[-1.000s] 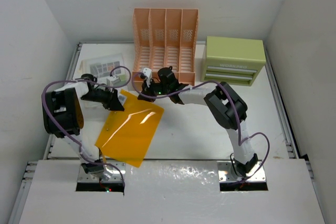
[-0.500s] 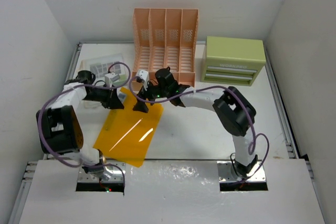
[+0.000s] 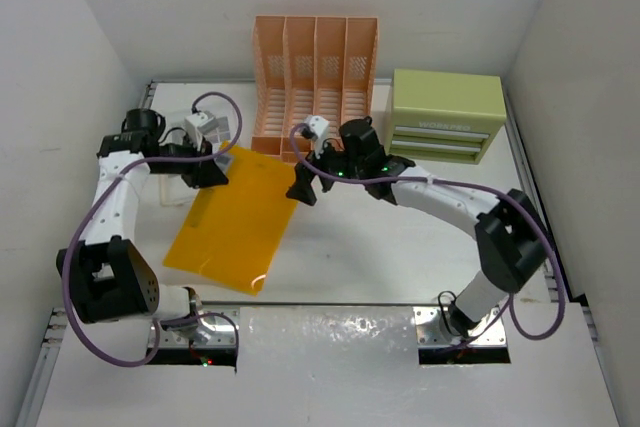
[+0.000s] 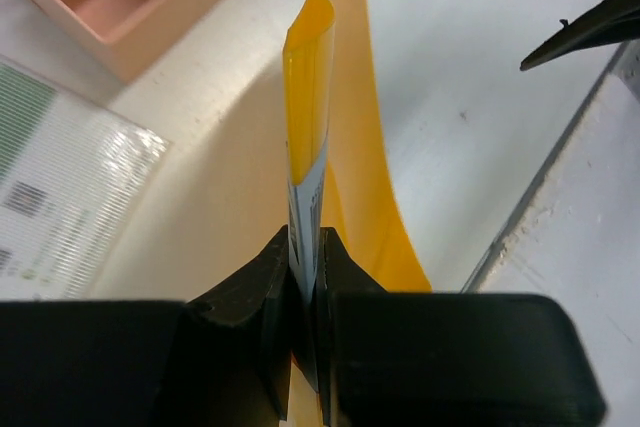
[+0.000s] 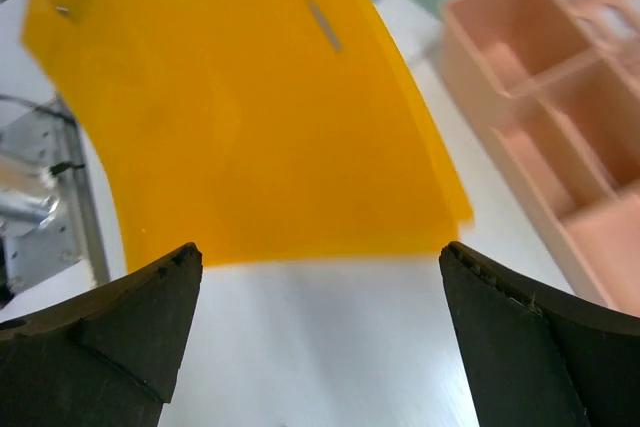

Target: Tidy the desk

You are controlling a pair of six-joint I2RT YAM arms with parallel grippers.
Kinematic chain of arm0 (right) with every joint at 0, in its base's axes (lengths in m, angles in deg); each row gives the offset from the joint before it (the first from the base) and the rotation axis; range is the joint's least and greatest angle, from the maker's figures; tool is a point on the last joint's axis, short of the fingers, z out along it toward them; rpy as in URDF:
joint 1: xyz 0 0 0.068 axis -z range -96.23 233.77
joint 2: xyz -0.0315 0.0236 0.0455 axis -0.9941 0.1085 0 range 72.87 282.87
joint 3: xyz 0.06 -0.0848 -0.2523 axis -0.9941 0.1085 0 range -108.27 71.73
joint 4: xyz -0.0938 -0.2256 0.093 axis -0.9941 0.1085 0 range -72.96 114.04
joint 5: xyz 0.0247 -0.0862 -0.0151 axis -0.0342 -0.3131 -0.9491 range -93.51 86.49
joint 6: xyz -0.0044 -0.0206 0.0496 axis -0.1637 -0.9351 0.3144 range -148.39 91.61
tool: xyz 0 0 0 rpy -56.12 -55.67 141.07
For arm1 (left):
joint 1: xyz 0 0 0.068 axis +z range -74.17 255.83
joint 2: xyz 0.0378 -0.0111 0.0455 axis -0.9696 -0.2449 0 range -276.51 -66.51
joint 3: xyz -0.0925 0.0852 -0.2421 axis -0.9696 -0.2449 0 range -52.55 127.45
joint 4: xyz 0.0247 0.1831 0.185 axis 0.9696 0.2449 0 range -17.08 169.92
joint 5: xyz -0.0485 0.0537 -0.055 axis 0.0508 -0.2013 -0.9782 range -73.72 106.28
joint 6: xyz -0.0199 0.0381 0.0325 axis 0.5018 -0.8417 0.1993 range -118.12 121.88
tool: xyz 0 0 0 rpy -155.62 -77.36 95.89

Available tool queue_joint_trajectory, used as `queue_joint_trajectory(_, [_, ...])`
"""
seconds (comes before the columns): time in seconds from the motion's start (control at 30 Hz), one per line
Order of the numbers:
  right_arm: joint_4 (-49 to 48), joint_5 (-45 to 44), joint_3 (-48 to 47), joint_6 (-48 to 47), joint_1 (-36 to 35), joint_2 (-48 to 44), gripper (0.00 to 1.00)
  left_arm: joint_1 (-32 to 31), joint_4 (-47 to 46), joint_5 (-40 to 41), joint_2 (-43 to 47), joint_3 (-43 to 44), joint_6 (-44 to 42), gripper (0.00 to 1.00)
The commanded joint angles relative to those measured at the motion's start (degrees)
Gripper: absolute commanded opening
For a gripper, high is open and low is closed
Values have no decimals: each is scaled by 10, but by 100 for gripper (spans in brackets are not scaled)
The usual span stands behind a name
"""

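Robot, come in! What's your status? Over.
Left fingers shut on orange folder. Right fingers open, beside it. Folder edge raised off desk. Peach rack behind, nothing between.

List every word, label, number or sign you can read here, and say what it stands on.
No text can be read for certain.
Green drawer box: label strip on the top drawer, too small to read.
Printed sheet: green blocks and barcode-like marks, too blurred to read.
Orange folder: no writing seen.
Peach file rack: no writing seen.
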Motion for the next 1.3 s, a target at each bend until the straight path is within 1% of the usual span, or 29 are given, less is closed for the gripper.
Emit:
queue_joint_trajectory(0.0, [11, -80, 24, 25, 26, -62, 99, 3, -48, -9, 39, 60, 56, 0])
queue_joint_trajectory(0.03, [7, -97, 30, 35, 41, -81, 99, 2, -80, -4, 47, 79, 107, 0])
queue_joint_trajectory(0.1, [-4, -108, 54, 44, 61, -107, 99, 3, -120, -4, 54, 105, 148, 0])
queue_joint_trajectory(0.17, [-14, -122, 73, 51, 70, -120, 99, 3, -138, -4, 63, 120, 192, 0])
queue_joint_trajectory(0.23, [-13, -132, 79, 50, 76, -130, 99, 2, -165, 3, 68, 136, 218, 0])
queue_joint_trajectory(0.33, [-10, -146, 87, 45, 79, -147, 99, 1, -223, 35, 90, 151, 277, 0])
queue_joint_trajectory(0.37, [-8, -154, 87, 44, 79, -151, 99, -1, -259, 61, 94, 158, 309, 0])
queue_joint_trajectory(0.43, [0, -163, 86, 41, 79, -154, 99, -4, -293, 100, 105, 166, 358, 0])
queue_joint_trajectory(0.5, [2, -170, 84, 42, 80, -156, 99, -4, -341, 115, 109, 175, 390, 0])
queue_joint_trajectory(0.53, [2, -174, 84, 43, 80, -156, 99, -5, -358, 122, 112, 182, 427, 0])
queue_joint_trajectory(0.6, [2, -177, 84, 44, 79, -157, 99, -8, -410, 140, 114, 185, 467, 0])
queue_joint_trajectory(0.67, [6, -179, 82, 45, 80, -158, 99, -13, -444, 160, 116, 185, 513, 0])
queue_joint_trajectory(0.73, [7, -187, 81, 47, 80, -159, 99, -23, -484, 176, 112, 185, 543, 0])
queue_joint_trajectory(0.83, [11, -193, 79, 45, 80, -159, 99, -39, -525, 214, 96, 191, 568, 0])
queue_joint_trajectory(0.93, [21, -206, 68, 45, 80, -154, 99, -61, -563, 265, 74, 204, 571, 0])
queue_joint_trajectory(1.03, [25, -211, 61, 49, 80, -146, 99, -87, -573, 304, 55, 222, 551, 0])
queue_joint_trajectory(1.23, [28, -228, 49, 68, 80, -139, 99, -139, -588, 433, 38, 233, 494, 0])
queue_joint_trajectory(1.27, [29, -228, 46, 70, 80, -137, 99, -144, -609, 442, 36, 234, 491, 0])
